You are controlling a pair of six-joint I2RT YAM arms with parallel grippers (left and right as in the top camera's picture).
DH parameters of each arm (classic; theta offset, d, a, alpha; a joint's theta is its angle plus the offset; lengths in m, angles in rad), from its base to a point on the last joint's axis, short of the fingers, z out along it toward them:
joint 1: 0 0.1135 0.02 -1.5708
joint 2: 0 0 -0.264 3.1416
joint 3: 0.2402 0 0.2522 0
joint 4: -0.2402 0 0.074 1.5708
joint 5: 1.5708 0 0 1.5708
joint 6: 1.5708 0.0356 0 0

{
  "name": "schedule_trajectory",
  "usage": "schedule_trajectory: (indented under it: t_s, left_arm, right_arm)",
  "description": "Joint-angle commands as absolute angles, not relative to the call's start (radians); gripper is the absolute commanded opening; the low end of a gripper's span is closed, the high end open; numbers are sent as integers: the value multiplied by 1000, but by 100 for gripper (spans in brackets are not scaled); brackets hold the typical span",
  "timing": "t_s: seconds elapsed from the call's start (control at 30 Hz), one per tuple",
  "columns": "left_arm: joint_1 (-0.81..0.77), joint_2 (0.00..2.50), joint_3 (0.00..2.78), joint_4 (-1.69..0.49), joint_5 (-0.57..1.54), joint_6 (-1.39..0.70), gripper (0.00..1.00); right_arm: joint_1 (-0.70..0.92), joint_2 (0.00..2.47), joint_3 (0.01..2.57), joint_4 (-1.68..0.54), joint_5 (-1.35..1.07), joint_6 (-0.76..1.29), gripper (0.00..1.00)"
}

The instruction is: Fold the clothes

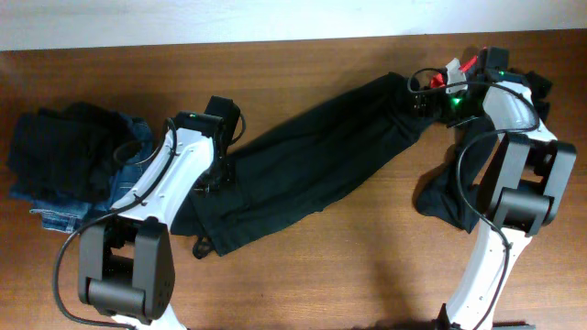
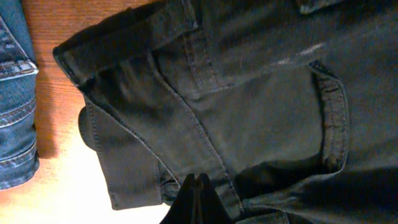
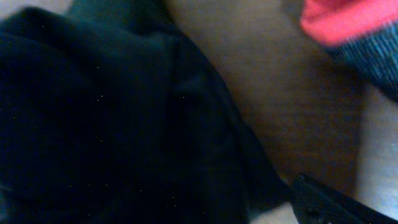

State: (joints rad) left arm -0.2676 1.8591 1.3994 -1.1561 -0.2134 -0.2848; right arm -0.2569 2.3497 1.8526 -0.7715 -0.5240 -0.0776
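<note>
Clothes lie in three groups on the table (image 1: 348, 266).

1. Large black garment (image 1: 312, 160). This is the biggest item. It is stretched diagonally across the middle, from a low end beside the left arm to a high end at the right gripper. The left wrist view shows stitched seams, a pocket opening and a belt loop. Its cord loop (image 1: 200, 247) sticks out of the lower-left end onto bare wood.

2. Left arm (image 1: 156, 197). It reaches from its base at the front-left back and to the right, with the wrist bent down over the garment's left end. The left gripper (image 2: 196, 190) is fully closed, fingertips together, held above the fabric beside a seam. Whether a fold is pinched between them cannot be told.

3. Right arm (image 1: 509, 147). It rises from its base at the front-right, runs back, then turns left to the garment's upper-right end. The right gripper (image 1: 425, 92) stands at full width. Only one finger (image 3: 329, 202) shows in the wrist view, beside black fabric, and no hold on anything is visible.

4. Black pile (image 1: 60, 151). It rests on the blue denim jeans (image 1: 133, 151) at the table's left side, just beside the left arm.

5. Second black piece (image 1: 440, 197). It lies partly under the right arm.

6. Red-edged piece (image 1: 468, 64). It sits at the far edge, just beside the right gripper.

Clearances: a strip of wood separates the jeans from the garment's left corner. The widest bare area is front centre, between the two arm bases. A narrower bare strip runs behind the garment's upper edge.
</note>
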Motion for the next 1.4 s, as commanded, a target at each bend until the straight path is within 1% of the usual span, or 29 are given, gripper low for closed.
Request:
schedule_trajectory:
  t_s: [0.0,0.07,0.17,0.2,0.23,0.27,0.3,0.33,0.37,0.4,0.43,0.57,0.67,0.77,0.9,1.03,1.23,1.37]
  left_arm:
    - [-267,1850,1423,-1163,-205,-294,0]
    - [-268,1830,1427,-1163,-205,-294,0]
    - [-267,1791,1443,-1165,-205,-294,0]
    - [-267,1773,1451,-1165,-205,-294,0]
    - [-268,1755,1460,-1165,-205,-294,0]
    - [-267,1734,1470,-1165,-205,-293,0]
    - [-267,1713,1480,-1165,-205,-289,0]
    - [-267,1694,1489,-1164,-205,-282,0]
    - [-267,1673,1500,-1165,-205,-274,1]
    - [-267,1654,1511,-1165,-206,-266,1]
    - [-267,1635,1522,-1165,-206,-258,1]
    - [-267,1563,1561,-1164,-206,-229,5]
    - [-265,1515,1602,-1164,-207,-229,7]
    - [-265,1494,1637,-1159,-207,-229,9]
    - [-265,1491,1685,-1153,-210,-212,9]
    - [-265,1491,1706,-1128,-214,-184,10]
    - [-265,1490,1745,-1107,-213,-185,10]
    - [-265,1484,1798,-1121,-213,-185,10]
  right_arm:
    - [-220,2365,1831,-725,-521,-89,99]
    - [-210,2365,1831,-698,-520,-84,100]
    - [-200,2370,1831,-675,-520,-70,89]
    - [-196,2373,1831,-672,-519,-70,83]
    - [-192,2378,1831,-669,-518,-70,75]
    - [-190,2383,1831,-673,-514,-70,66]
    - [-189,2387,1831,-677,-513,-70,50]
    - [-189,2390,1831,-685,-513,-70,29]
    - [-189,2391,1831,-698,-512,-66,14]
    - [-192,2391,1831,-707,-512,-62,6]
    - [-198,2389,1832,-722,-513,-51,4]
    - [-236,2347,1858,-807,-514,3,4]
    - [-296,2265,1906,-943,-511,16,4]
    - [-351,2175,1935,-1021,-422,70,4]
    - [-407,2028,1969,-1061,-303,73,4]
    - [-420,1892,1982,-1055,-276,83,4]
    - [-336,1763,1982,-1090,-279,83,4]
    - [-187,1745,1982,-1173,-273,83,4]
